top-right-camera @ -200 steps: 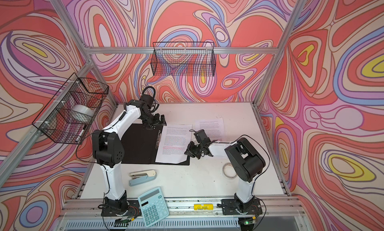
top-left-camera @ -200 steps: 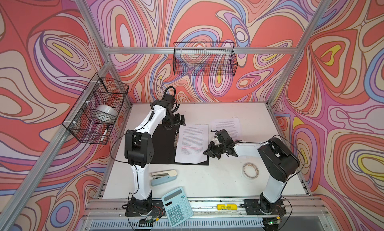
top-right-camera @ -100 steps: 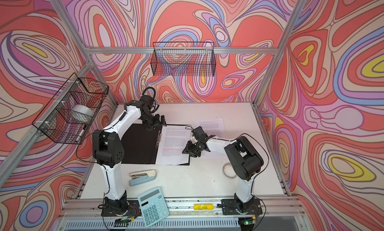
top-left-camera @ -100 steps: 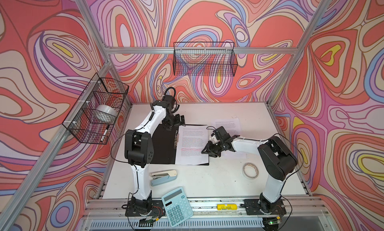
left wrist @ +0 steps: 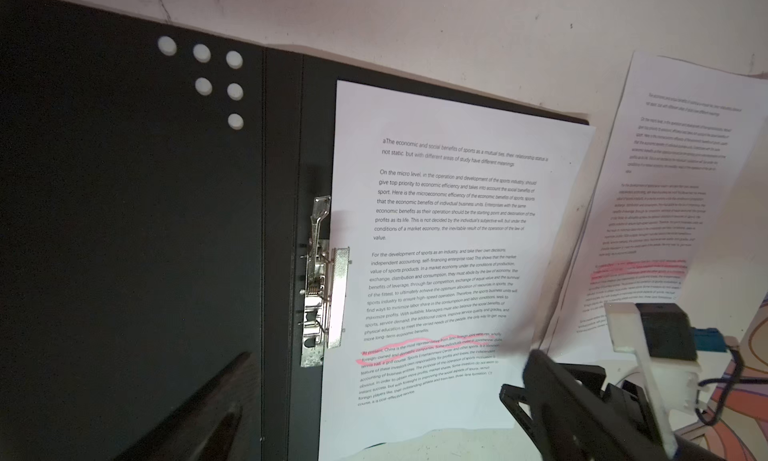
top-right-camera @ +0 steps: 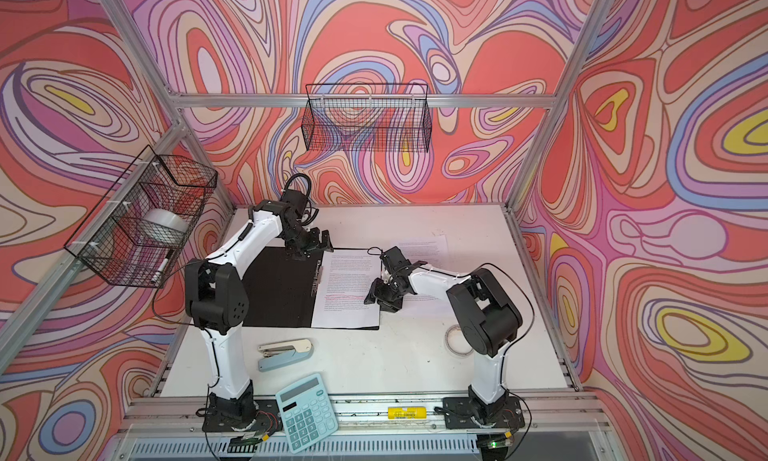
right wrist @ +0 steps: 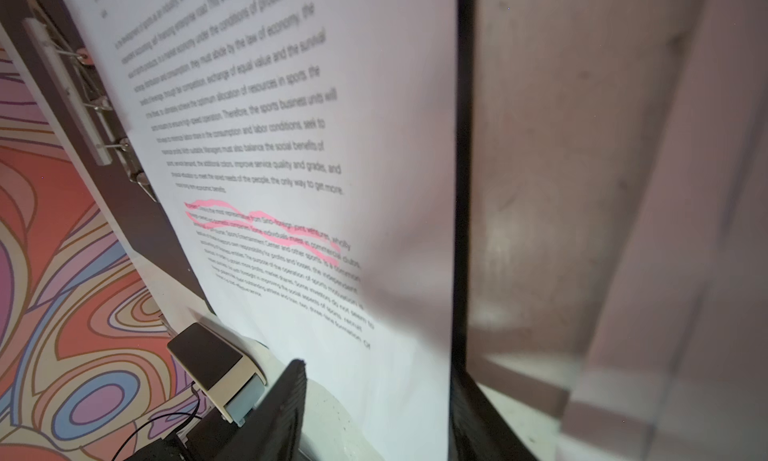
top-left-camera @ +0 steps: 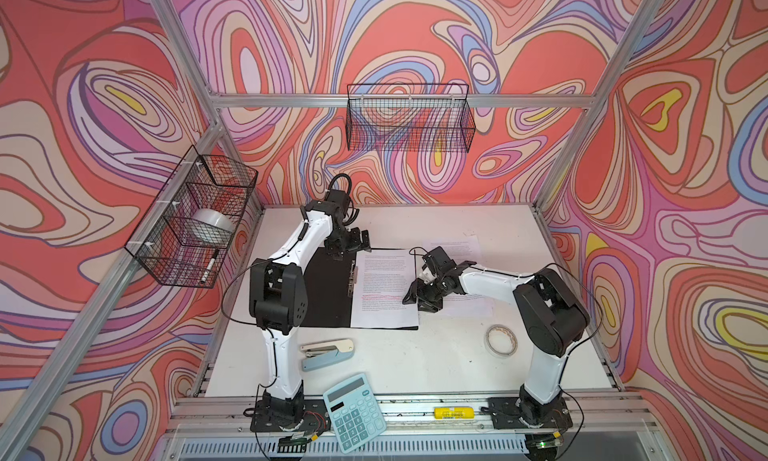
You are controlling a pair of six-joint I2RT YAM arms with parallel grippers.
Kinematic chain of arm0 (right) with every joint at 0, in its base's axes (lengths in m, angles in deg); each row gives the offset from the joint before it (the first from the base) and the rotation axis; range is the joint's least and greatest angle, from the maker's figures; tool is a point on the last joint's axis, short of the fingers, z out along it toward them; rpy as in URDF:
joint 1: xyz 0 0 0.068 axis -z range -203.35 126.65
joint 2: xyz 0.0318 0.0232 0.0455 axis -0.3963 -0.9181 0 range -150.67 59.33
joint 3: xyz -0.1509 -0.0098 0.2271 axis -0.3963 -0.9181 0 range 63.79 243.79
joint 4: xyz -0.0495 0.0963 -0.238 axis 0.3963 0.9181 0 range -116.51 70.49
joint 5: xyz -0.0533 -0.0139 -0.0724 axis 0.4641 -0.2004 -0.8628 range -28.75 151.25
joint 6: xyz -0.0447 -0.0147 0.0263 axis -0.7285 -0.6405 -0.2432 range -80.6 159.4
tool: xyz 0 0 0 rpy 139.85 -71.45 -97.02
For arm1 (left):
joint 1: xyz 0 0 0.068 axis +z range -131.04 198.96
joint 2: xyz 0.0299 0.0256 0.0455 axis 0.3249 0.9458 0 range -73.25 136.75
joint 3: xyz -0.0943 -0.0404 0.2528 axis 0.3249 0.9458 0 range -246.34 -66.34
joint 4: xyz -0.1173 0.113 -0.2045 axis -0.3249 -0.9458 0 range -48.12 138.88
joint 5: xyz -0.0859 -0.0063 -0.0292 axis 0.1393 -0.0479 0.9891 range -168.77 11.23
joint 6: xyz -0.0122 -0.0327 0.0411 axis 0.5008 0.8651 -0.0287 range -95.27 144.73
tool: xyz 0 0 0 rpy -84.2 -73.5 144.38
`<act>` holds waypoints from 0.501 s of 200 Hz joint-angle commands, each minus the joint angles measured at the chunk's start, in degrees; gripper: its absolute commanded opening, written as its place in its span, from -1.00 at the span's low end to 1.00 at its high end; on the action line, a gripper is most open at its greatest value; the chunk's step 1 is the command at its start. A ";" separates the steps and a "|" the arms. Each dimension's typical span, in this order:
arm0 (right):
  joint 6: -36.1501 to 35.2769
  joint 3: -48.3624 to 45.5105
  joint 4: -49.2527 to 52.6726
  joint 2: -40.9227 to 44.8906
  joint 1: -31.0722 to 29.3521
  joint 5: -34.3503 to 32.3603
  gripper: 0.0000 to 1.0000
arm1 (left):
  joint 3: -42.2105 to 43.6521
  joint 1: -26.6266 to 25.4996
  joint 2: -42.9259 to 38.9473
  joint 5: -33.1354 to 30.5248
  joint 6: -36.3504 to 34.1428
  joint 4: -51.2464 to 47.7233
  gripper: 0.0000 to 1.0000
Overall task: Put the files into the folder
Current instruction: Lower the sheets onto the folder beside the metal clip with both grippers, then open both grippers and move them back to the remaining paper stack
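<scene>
The folder (top-left-camera: 328, 288) lies open on the table, black inside up, with its metal spine clip (left wrist: 320, 288) in the middle. One sheet of the files (top-left-camera: 384, 280) lies flat on its right half, its edge against the clip. More sheets (top-left-camera: 457, 247) rest on the table to the right. My right gripper (top-left-camera: 417, 303) is at that sheet's right edge, jaws apart, with the paper's edge lying loose between the fingers (right wrist: 286, 405). Over the folder's far edge my left gripper (top-left-camera: 351, 247) hangs wide open and holds nothing.
A stapler (top-left-camera: 328, 353), a teal calculator (top-left-camera: 354, 411) and a tape roll (top-left-camera: 501, 339) lie near the front. A yellow item (top-left-camera: 451, 413) sits on the front rail. Wire baskets hang on the left wall (top-left-camera: 195, 218) and the back wall (top-left-camera: 409, 118).
My right gripper has barely moved, and its jaws have come apart. The left arm has not moved.
</scene>
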 commanded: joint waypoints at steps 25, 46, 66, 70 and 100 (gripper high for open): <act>-3.06 8.88 15.36 2.77 -0.34 -10.97 0.15 | -2.85 0.21 -0.20 -2.15 -0.70 -1.91 0.99; -6.23 13.15 22.43 3.69 0.11 -18.14 0.16 | -4.59 -0.76 -1.21 -2.37 -3.61 -2.05 1.00; -9.07 13.32 23.94 5.52 4.05 -20.12 0.15 | -7.25 -3.68 -1.36 0.35 -7.66 -2.34 1.00; -9.60 12.92 23.61 6.35 5.16 -19.91 0.14 | -7.68 -4.43 -1.29 1.51 -8.59 -2.26 1.00; -11.94 6.02 17.20 12.12 16.32 -16.56 0.07 | -9.04 -11.23 1.09 6.35 -12.27 -0.33 1.00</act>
